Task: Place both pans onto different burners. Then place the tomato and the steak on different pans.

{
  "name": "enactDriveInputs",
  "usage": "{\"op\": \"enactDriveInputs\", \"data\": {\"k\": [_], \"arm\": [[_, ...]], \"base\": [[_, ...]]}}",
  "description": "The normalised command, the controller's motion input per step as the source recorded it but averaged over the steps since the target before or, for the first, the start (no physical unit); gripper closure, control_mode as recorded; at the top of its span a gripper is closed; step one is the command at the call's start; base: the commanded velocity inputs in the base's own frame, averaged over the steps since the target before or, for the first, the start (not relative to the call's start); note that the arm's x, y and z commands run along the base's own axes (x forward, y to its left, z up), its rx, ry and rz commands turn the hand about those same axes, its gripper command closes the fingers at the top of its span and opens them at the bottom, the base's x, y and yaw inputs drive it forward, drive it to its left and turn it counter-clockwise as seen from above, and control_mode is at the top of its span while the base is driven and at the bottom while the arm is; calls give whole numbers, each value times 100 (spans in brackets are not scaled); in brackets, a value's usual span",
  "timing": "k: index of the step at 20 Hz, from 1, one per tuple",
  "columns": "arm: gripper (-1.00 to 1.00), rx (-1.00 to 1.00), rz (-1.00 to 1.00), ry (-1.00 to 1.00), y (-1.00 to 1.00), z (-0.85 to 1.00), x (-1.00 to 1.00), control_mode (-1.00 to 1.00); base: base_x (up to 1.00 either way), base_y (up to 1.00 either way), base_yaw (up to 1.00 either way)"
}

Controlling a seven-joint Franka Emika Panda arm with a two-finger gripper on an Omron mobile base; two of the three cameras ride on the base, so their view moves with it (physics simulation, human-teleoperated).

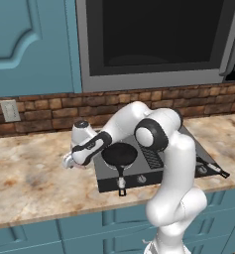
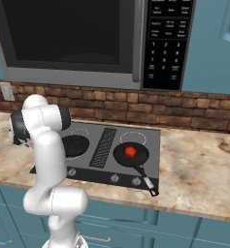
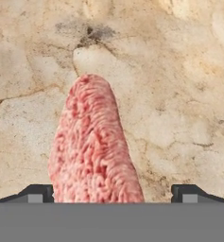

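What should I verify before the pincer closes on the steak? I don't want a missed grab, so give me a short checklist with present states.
1. Pincer open: ok, fingertips stand wide on either side of the steak.
2. Steak between the tips: ok, though it lies nearer one tip than the other.
3. Steak lying free on the counter, nothing against it: ok.
4. Tips low enough to grip: cannot tell.
5. Empty pan waiting on a burner: ok.
6. Other pan already taken by the tomato: ok, so avoid it.
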Motion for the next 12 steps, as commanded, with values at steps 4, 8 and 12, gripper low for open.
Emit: {"op": "enactDriveInputs", "data": {"k": [4,8,12], "arm": [[100,0,0,0,4,-9,5,-100],[100,0,0,0,0,0,0,-100],[100,0,0,0,0,0,0,-100]], "base": [[0,0,0],[0,0,0],[0,0,0]]}}
